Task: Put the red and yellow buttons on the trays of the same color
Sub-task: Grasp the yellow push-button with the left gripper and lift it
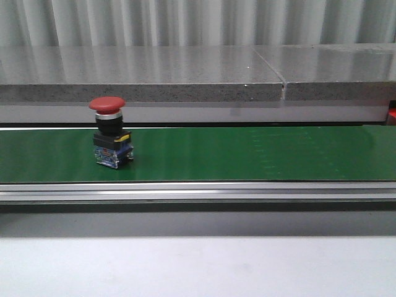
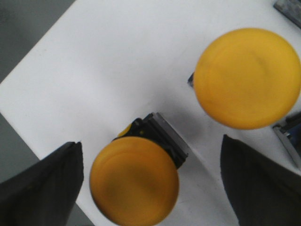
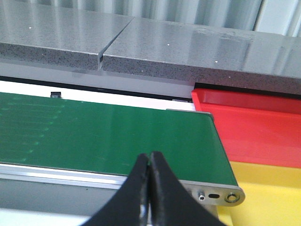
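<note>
A red button stands upright on the green belt towards its left end, in the front view; no gripper is near it there. In the left wrist view, two yellow buttons rest on a white surface: one lies between the spread fingers of my left gripper, which is open and not touching it, and the other sits farther off. My right gripper is shut on nothing, hovering over the belt's near rail. Beyond the belt's end lie the red tray and the yellow tray.
A grey stone-like ledge runs behind the belt. A metal rail edges the belt's front, with a white table below it. The white surface under the yellow buttons ends at an edge close to my left finger.
</note>
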Controlling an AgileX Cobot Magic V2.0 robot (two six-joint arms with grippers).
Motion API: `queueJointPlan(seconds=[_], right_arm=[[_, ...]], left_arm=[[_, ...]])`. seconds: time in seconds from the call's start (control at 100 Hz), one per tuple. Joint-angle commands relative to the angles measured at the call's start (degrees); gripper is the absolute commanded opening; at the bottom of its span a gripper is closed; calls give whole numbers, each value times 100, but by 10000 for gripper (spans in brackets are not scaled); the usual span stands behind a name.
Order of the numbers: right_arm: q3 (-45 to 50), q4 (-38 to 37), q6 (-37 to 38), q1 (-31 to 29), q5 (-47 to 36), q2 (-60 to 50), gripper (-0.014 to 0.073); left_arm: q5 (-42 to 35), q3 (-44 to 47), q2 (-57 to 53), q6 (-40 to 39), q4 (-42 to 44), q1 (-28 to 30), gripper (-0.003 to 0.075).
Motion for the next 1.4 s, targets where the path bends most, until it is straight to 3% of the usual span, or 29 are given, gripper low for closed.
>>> queueJointPlan(seconds=[0.0,0.46,0.77,1.03,1.24,1.39], right_arm=[[-38,-62,0,-2,-471,-71,-71],[-38,-62,0,-2,-471,-71,-71],[-38,-62,0,-2,-471,-71,-71],[-38,-62,0,-2,-471,-71,-71],[-38,-62,0,-2,-471,-71,-71],[-38,-62,0,-2,-471,-71,-71]], left_arm=[[-129,-158,-163,5,7,13,485],[189,-191,-319,5,7,13,-19],[573,-180,-1576,217,4,-252,-19],[589,-221,-2746,1098,-274,-1256,-19],[686,-612,-2550,2283,-1241,-2016,-19],[784,-977,-1974,2720,-1864,-2196,-19]])
